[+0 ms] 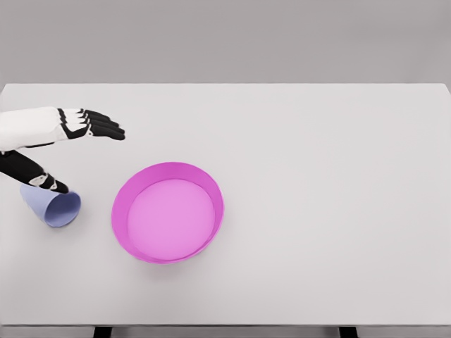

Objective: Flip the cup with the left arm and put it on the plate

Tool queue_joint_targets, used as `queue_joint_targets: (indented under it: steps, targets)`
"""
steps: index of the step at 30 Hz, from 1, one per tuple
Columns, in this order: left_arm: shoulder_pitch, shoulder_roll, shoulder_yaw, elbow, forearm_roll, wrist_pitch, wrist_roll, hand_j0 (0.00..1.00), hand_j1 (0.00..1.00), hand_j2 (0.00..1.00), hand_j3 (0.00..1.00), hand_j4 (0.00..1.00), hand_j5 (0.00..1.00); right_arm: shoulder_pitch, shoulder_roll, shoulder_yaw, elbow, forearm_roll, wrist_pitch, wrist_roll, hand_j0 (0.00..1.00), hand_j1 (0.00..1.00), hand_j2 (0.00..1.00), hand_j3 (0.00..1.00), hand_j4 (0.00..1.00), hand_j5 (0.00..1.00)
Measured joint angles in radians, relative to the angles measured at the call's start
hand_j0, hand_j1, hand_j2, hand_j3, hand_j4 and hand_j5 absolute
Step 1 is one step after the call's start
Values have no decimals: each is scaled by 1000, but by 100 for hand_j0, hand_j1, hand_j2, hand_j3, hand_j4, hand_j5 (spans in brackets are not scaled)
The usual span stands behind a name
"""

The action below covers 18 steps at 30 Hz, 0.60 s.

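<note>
A pale blue cup lies on its side at the left of the white table, its open mouth turned toward the front right. My left hand hovers over it from the left edge. The four black fingers stretch out to the right, well above the cup. The thumb reaches down and passes over the cup's upper side. The hand is spread and does not enclose the cup. A round pink plate with a raised rim sits just right of the cup, a small gap between them.
The white table spans the whole view, with its front edge along the bottom and dark legs showing beneath. A grey wall stands behind it.
</note>
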Motion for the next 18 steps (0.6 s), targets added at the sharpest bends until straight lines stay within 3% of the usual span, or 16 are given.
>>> queue_joint_targets:
  steps: [7,18]
  targets:
    - [-21,1,-3,-1,16,0,0,100,100,100,100,100,100,6,0,1,2,-1,0,0,100,100,100,100,100,100]
    - [77,126,-30,28,14,0,0,100,100,100,100,100,100,6,0,2,3,-2,0,0,100,100,100,100,100,100]
